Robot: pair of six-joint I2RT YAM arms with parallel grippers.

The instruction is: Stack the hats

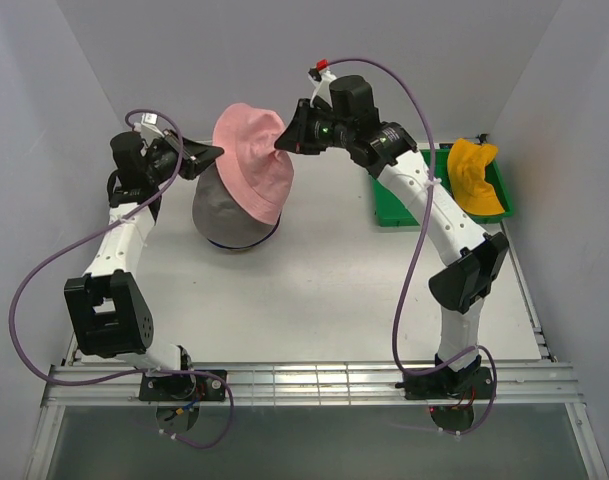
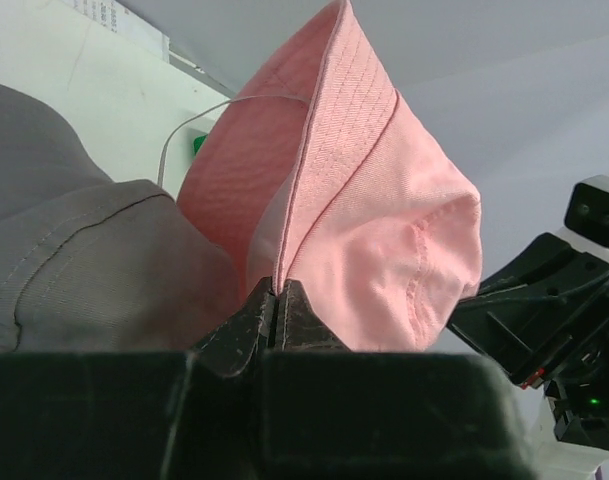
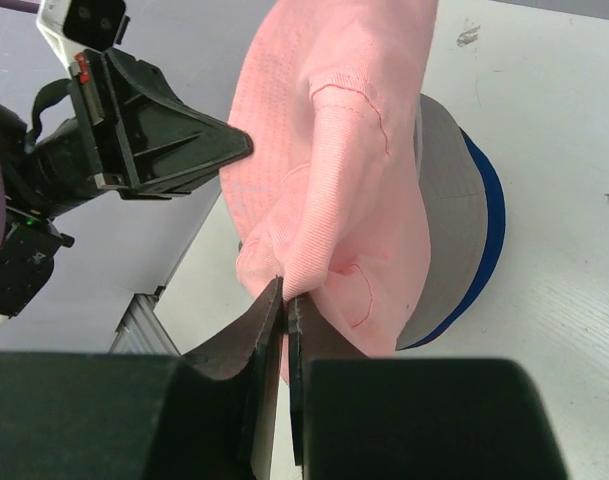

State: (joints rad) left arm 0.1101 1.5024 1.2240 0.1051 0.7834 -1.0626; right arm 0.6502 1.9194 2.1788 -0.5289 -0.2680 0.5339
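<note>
Pinching the pink hat (image 1: 252, 160) by its brim and crown, my left claw (image 2: 275, 300) and right claw (image 3: 285, 290) hold it over the grey hat (image 1: 219, 215), stacked on the blue hat (image 3: 492, 225). Still to do, I judge: the yellow hat (image 1: 476, 178) in the far-right tray (image 1: 392, 215).

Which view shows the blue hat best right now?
Right wrist: the blue hat shows as a clear arc of brim under the grey hat. Top external gives only a dark sliver at the grey hat's near edge. Left wrist shows none of it, only the grey hat and pink hat.
</note>
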